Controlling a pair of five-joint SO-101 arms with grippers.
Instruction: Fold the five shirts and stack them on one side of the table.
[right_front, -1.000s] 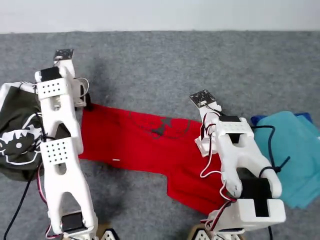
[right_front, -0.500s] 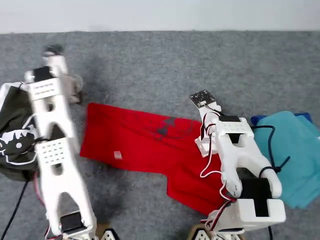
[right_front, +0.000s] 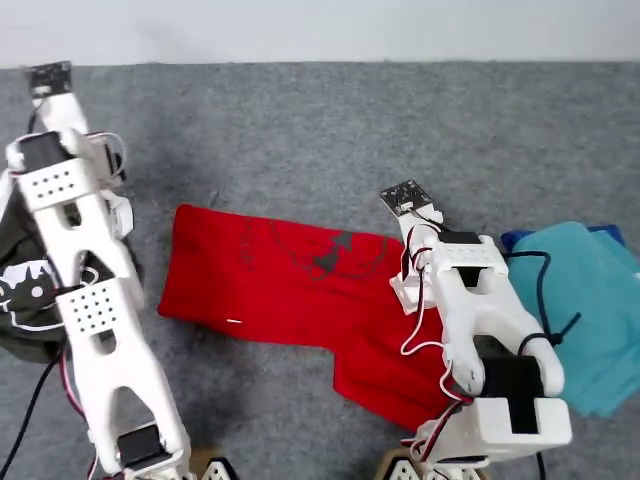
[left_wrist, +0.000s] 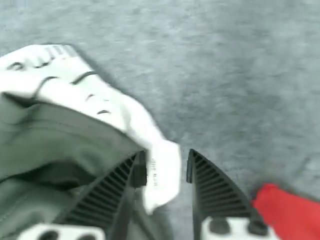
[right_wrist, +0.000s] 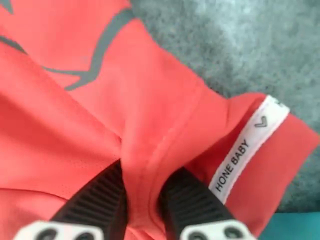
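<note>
Red shirt (right_front: 280, 280) pinched in right pincer (right_wrist: 145, 175) (a fold) | left pincer (left_wrist: 166, 161) narrowly open over dark shirt (left_wrist: 50, 145).

A red shirt (right_front: 270, 285) lay spread across the middle of the grey table (right_front: 300, 130), with a grey print on its far part and a small white tag near its near edge. The right arm (right_front: 480, 310) stretched over the shirt's right end, its wrist above the cloth's edge. The left arm (right_front: 95, 300) lay along the table's left side, just beside the red shirt's left edge and above a dark shirt (right_front: 25, 335) with a white print. At the right edge lay a teal shirt (right_front: 590, 300), the edge of a blue shirt (right_front: 515, 240) showing from under it. A white wall (right_front: 320, 30) ran behind the table.
</note>
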